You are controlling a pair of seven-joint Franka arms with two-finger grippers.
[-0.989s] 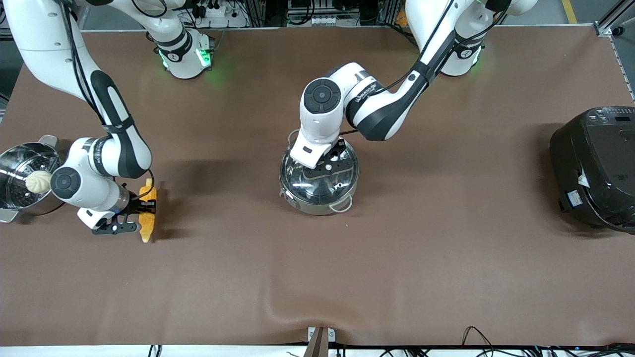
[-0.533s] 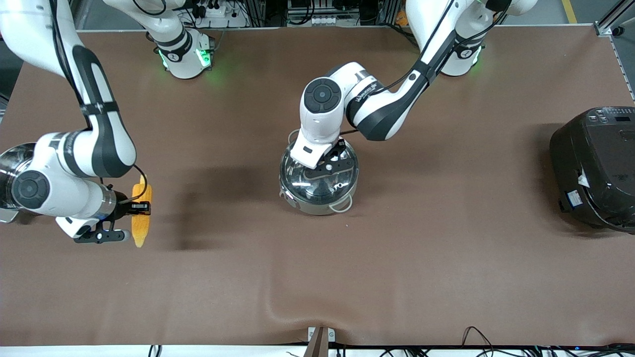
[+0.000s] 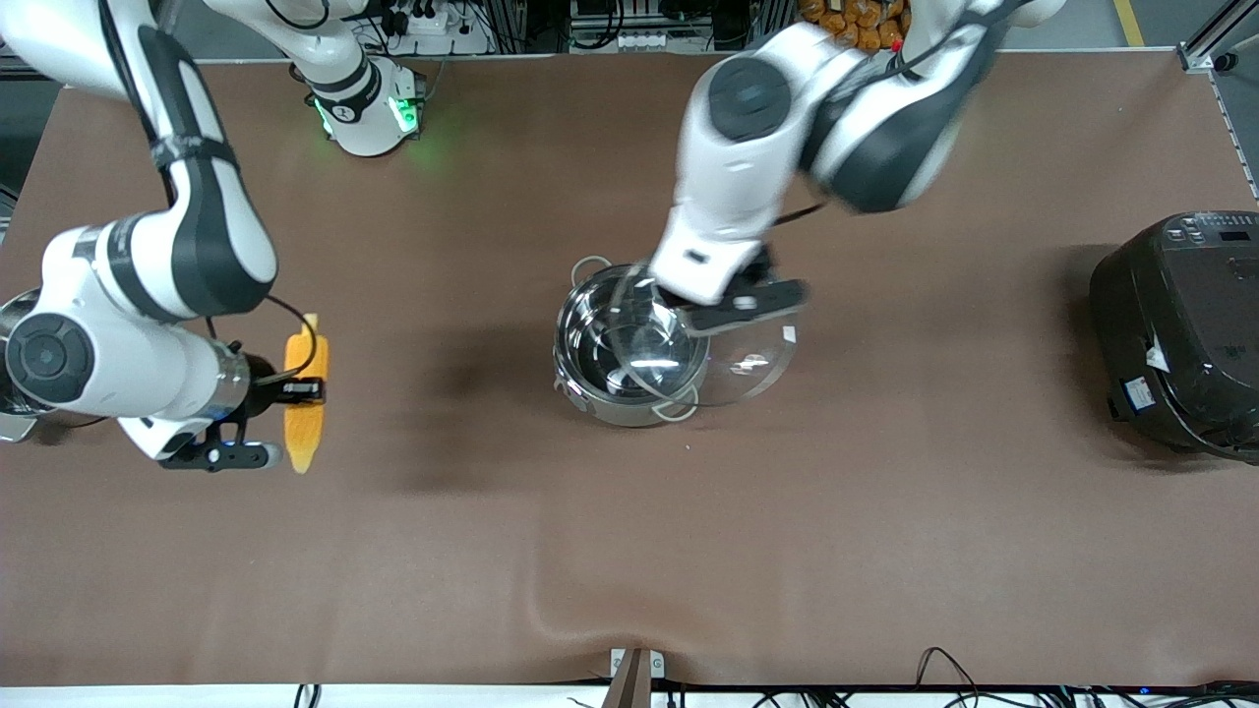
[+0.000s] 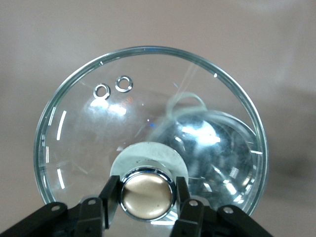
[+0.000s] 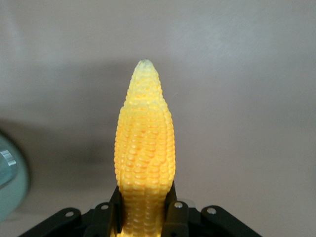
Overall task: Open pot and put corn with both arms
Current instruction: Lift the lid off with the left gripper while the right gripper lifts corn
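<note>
The round steel pot (image 3: 620, 388) stands open at mid-table, with a pale loop handle showing through the lid in the left wrist view (image 4: 185, 102). My left gripper (image 3: 733, 305) is shut on the copper-toned knob (image 4: 147, 192) of the clear glass lid (image 3: 748, 369) and holds it lifted, partly over the pot's rim and shifted toward the left arm's end. My right gripper (image 3: 295, 391) is shut on the yellow-orange corn cob (image 3: 304, 418) and holds it above the table toward the right arm's end. In the right wrist view the cob (image 5: 144, 163) points away from the fingers (image 5: 175, 210).
A big black cooker (image 3: 1180, 329) stands at the left arm's end of the table. The steel steamer pot (image 3: 12, 315) is mostly hidden under my right arm. The brown tablecloth (image 3: 629, 551) has a ripple near the front edge.
My left gripper has lifted the lid off the pot and moved it up and toward the left arm's end. My right gripper has raised the corn off the table.
</note>
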